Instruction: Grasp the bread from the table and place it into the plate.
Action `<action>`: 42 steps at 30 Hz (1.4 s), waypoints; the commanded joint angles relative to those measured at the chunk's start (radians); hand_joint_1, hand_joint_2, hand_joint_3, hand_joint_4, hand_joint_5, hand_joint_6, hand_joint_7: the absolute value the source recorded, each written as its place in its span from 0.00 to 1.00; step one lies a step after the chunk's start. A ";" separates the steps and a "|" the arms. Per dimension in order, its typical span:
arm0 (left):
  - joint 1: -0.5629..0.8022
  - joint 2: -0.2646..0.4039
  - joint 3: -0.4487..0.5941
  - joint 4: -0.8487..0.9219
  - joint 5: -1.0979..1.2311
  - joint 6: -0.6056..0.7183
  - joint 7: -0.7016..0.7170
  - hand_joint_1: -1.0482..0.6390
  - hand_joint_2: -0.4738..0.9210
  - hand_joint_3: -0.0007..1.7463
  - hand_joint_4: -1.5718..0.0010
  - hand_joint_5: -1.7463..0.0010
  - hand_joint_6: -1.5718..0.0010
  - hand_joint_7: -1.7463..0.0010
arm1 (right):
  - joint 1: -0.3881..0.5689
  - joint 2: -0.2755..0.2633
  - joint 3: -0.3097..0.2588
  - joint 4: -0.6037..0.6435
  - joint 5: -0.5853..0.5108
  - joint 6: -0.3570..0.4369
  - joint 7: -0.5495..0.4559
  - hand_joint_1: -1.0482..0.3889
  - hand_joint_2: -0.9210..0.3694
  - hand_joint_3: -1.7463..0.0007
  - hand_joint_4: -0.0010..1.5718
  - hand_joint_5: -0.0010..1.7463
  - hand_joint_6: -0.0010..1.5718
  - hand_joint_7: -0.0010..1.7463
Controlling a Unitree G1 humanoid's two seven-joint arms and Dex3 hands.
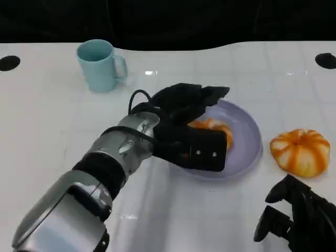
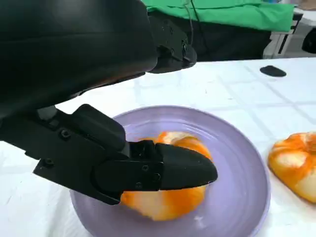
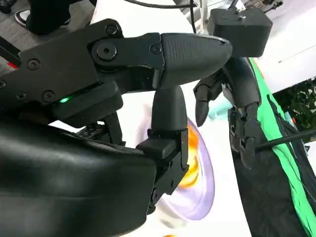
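Observation:
An orange-and-white bread (image 1: 212, 126) lies on the lilac plate (image 1: 247, 139) at the table's middle right. My left hand (image 1: 184, 123) reaches over the plate's near-left side and hides part of the bread. In the left wrist view the bread (image 2: 168, 202) rests on the plate (image 2: 247, 163); the thumb (image 2: 163, 170) hovers above it and the other fingers are spread well above it, so nothing is gripped. My right hand (image 1: 299, 218) rests at the lower right, holding nothing. A second orange bread (image 1: 300, 151) sits on the table right of the plate.
A light teal cup (image 1: 100, 65) stands at the back left. The second bread (image 2: 296, 165) lies just off the plate's rim. Two dark round holes (image 1: 9, 63) mark the table's far corners. The white table top has free room at the left and front.

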 commanded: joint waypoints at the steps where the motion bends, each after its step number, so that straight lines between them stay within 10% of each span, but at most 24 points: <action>1: -0.011 0.035 0.010 -0.044 -0.012 -0.011 -0.023 0.02 1.00 0.34 0.99 0.96 0.95 0.99 | 0.003 -0.006 -0.008 -0.006 0.005 -0.010 -0.001 0.37 0.00 0.76 0.41 1.00 0.27 0.97; 26: 0.265 0.148 0.243 -0.391 -0.374 -0.173 -0.229 0.14 1.00 0.23 0.83 0.83 0.84 0.96 | -0.003 -0.012 -0.011 0.013 0.005 -0.032 0.021 0.37 0.00 0.75 0.40 1.00 0.27 0.96; 30: 0.334 0.118 0.295 -0.430 -0.472 -0.217 -0.246 0.26 1.00 0.16 0.86 0.44 0.70 0.92 | -0.002 -0.012 -0.012 0.008 0.008 -0.026 0.021 0.37 0.00 0.75 0.40 1.00 0.27 0.96; 42: 0.512 0.056 0.390 -0.495 -0.604 -0.352 -0.243 0.33 1.00 0.14 0.69 0.26 0.53 0.81 | 0.005 -0.012 -0.008 -0.001 0.005 -0.026 0.020 0.37 0.00 0.75 0.40 1.00 0.28 0.94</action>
